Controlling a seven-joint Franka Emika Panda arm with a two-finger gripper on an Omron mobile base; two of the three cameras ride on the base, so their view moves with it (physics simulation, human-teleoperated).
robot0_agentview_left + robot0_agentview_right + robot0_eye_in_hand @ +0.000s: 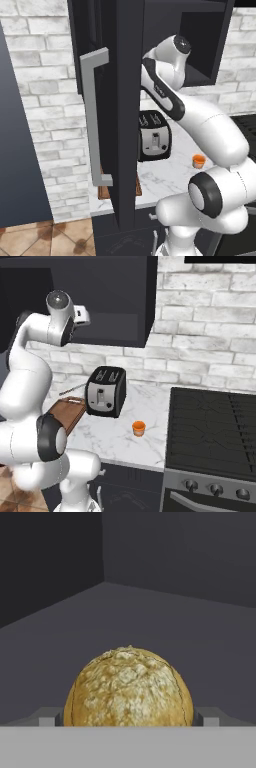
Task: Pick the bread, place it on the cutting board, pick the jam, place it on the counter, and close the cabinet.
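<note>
Bread (128,687) is seen at the bottom centre of the hand view, between the wide-open gripper (128,719) tips, not yet gripped.

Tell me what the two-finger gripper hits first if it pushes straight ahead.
The round yellowish-tan bread bun, sitting between the open gripper's fingertips on the dark cabinet shelf; contact looks near, though depth is unclear.

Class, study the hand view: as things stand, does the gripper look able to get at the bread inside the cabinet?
Probably yes. The bread sits on the cabinet floor right between the open gripper's fingertips, with nothing in front of it; whether the fingertips already touch it cannot be told.
</note>
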